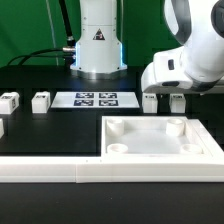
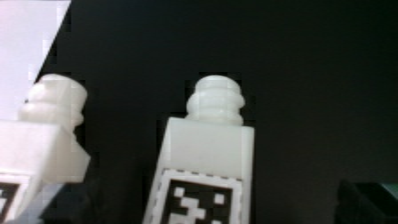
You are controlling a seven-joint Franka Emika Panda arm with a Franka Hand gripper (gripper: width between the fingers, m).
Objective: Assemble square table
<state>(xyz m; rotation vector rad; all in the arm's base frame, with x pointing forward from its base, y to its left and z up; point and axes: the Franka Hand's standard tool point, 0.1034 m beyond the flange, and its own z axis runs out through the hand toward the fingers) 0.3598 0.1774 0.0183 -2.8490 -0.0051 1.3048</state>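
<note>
Nearest, behind the white rail (image 1: 60, 172), the square table's slab (image 1: 150, 138) lies flat on the black tabletop (image 1: 50, 130), its corner sockets (image 1: 118, 147) all empty. Farther back, two legs (image 1: 177, 100) sit just beside each other under the wrist (image 1: 172, 68). The fingers, barely discernible, stand wide and hold nothing. The step is probably fetching a first leg. The next move calls for centring on one leg (image 2: 210, 150), clear of its neighbour (image 2: 54, 125), then closing.

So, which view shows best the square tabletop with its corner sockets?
The exterior view: the square tabletop lies there almost whole, with round corner sockets visible. The wrist view shows none of it, only two legs on the black surface.
</note>
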